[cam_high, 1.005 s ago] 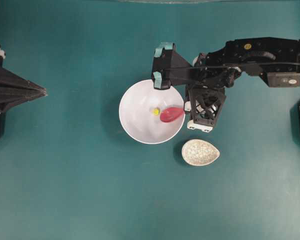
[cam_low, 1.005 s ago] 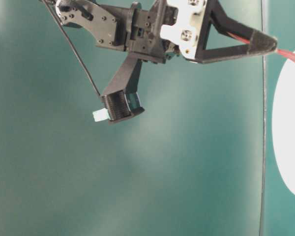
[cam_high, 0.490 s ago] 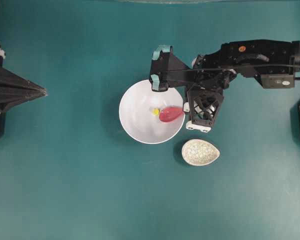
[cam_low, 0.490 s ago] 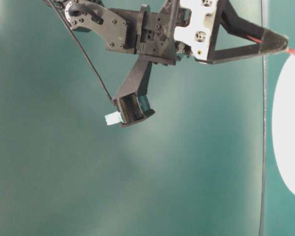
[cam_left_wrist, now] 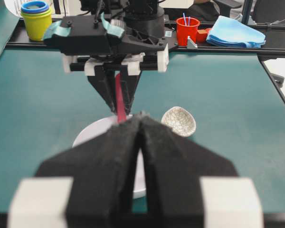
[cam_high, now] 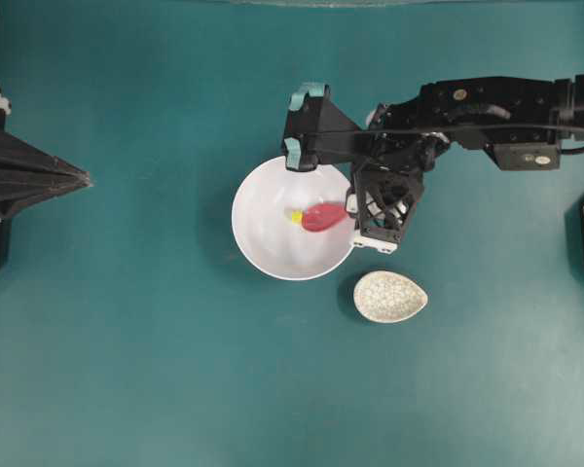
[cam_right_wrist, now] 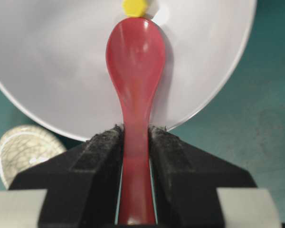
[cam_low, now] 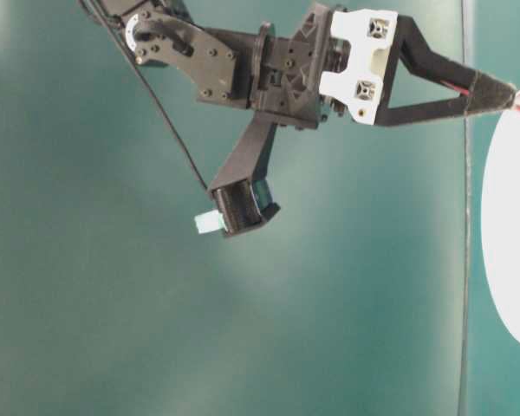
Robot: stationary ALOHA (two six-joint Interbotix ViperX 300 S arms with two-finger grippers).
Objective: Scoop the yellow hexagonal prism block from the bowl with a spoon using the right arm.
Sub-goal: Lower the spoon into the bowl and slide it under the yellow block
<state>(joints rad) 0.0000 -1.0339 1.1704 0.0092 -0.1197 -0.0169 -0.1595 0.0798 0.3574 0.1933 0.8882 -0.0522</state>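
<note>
Red spoon tip met the yellow block inside the white bowl on a teal tabletop.

The flat, matte teal table surface [cam_high: 127, 341] carried the scene; at its far edge in the left wrist view stood a stack of yellow and blue cups [cam_left_wrist: 36, 18], a red cup [cam_left_wrist: 187, 29] and a folded blue cloth [cam_left_wrist: 235, 32]; the tiny bright yellow hexagonal prism block [cam_right_wrist: 134, 7] lay near the middle of the large round plain white bowl [cam_high: 263, 233], touching the tip of the glossy pink-red soup spoon [cam_right_wrist: 134, 71]; the black right gripper [cam_right_wrist: 134, 142] clenched the spoon's handle between its padded jaws; a small speckled grey-white teardrop dish [cam_high: 390, 296] sat just right of and nearer than the bowl; the black left gripper [cam_left_wrist: 139, 142], at the left edge, had its jaws pressed together on nothing.
</note>
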